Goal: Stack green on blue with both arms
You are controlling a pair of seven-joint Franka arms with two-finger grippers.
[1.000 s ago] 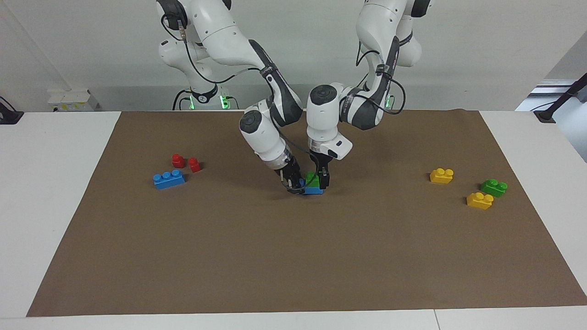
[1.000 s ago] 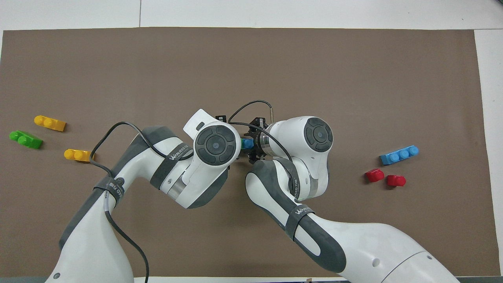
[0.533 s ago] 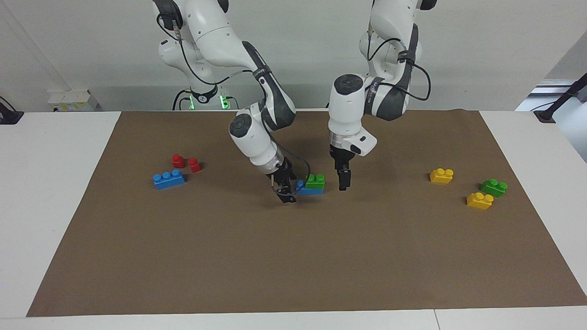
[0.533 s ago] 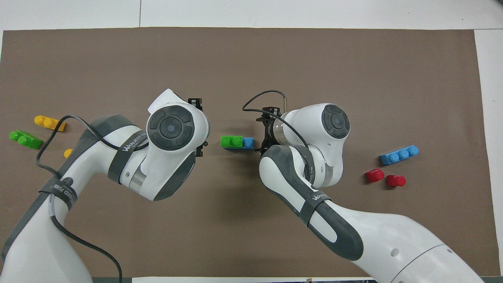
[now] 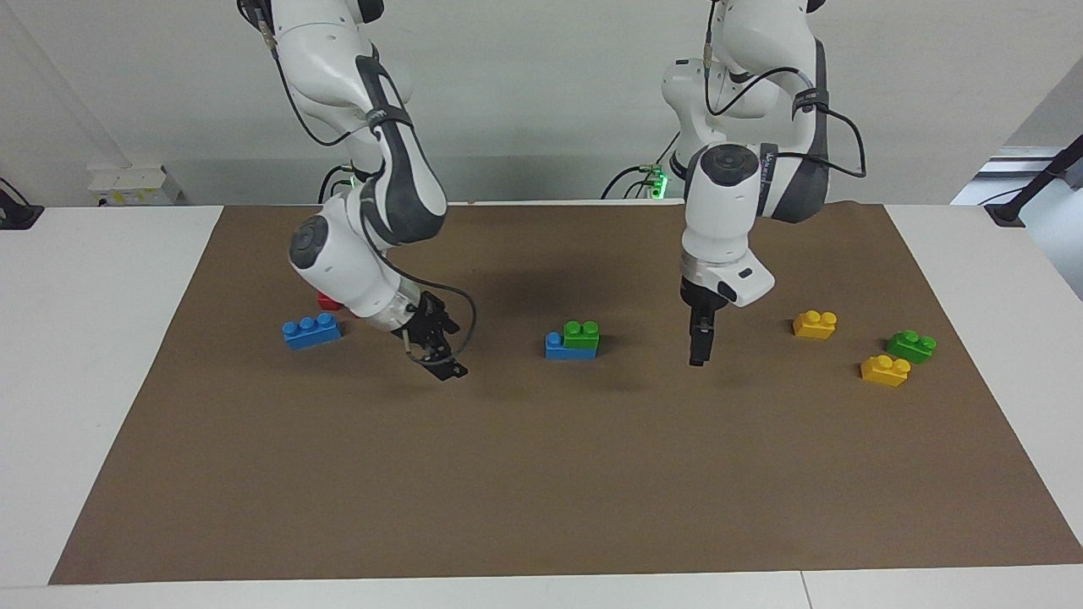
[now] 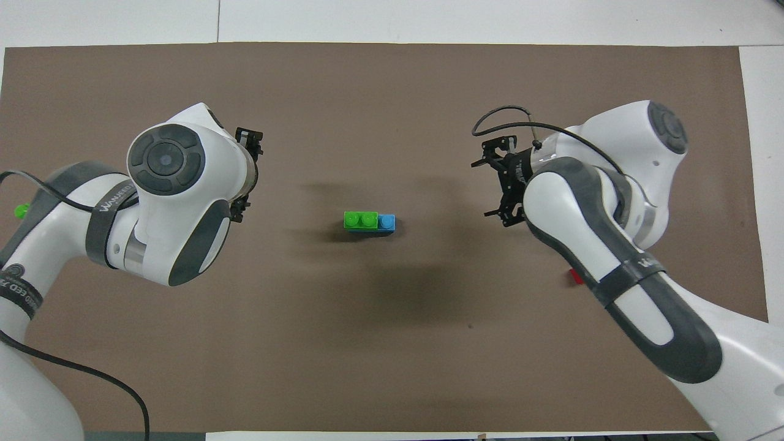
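A green brick (image 5: 581, 332) sits stacked on one end of a blue brick (image 5: 557, 347) in the middle of the brown mat (image 5: 541, 474). One blue stud stays bare beside it in the overhead view, where the green brick (image 6: 360, 220) covers most of the blue brick (image 6: 386, 222). My left gripper (image 5: 695, 359) hangs well above the mat beside the stack, toward the left arm's end, with no brick in it. My right gripper (image 5: 447, 369) is tilted, open and empty, over the mat between the stack and a second blue brick (image 5: 311, 330).
A red brick (image 5: 327, 300) shows partly under the right arm. Two yellow bricks (image 5: 815, 324) (image 5: 884, 370) and a second green brick (image 5: 911, 345) lie toward the left arm's end. White table (image 5: 93, 355) surrounds the mat.
Both grippers have let go of the stack and drawn apart sideways, each toward its own end of the table. The green-on-blue stack has stayed in place.
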